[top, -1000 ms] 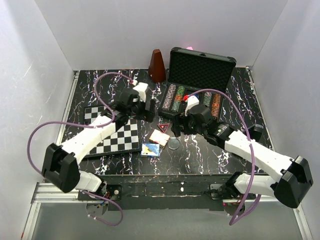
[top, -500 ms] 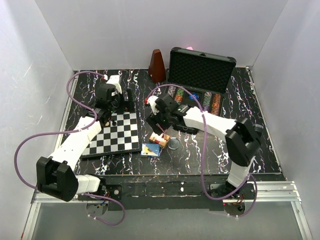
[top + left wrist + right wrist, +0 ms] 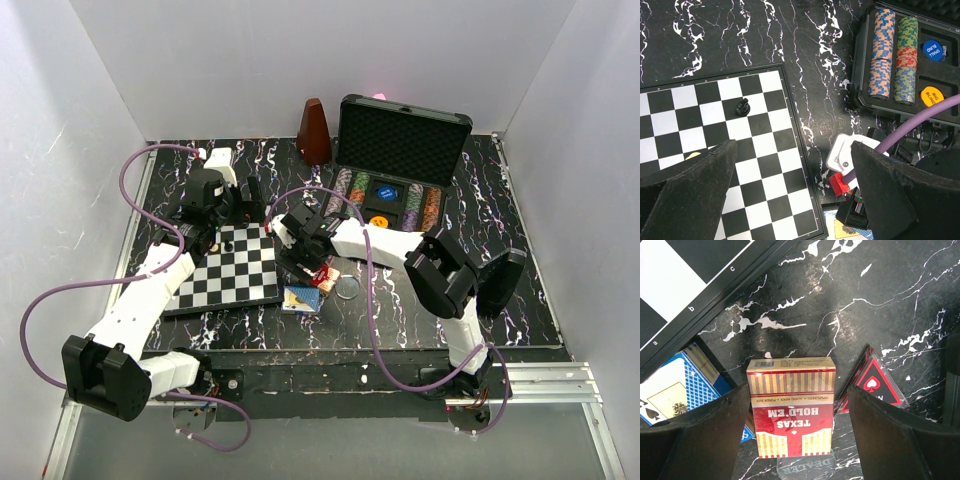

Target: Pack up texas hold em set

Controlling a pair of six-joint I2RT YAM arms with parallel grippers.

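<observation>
The black case [image 3: 452, 158] stands open at the back, foam lid up, with rows of striped chips [image 3: 345, 186] and a blue [image 3: 386, 193] and an orange button [image 3: 380, 222] inside. The red Texas Hold'em card box [image 3: 792, 407] lies on the table in front of it [image 3: 323, 276]. My right gripper [image 3: 797, 390] is open, one finger on each side of that box [image 3: 308, 262]. A blue card box [image 3: 300, 298] lies beside it. My left gripper [image 3: 794, 145] is open and empty over the chessboard's far edge [image 3: 245, 205].
A chessboard [image 3: 235, 275] with a black pawn [image 3: 742, 106] fills the left. A clear dealer button [image 3: 805, 467] and a black-and-red triangular spade marker [image 3: 875, 382] lie by the red box. A brown metronome [image 3: 314, 130] stands left of the case.
My right arm has swung left from the case down to the red card box. My left arm has pulled back and to the left, over the chessboard's far edge.
</observation>
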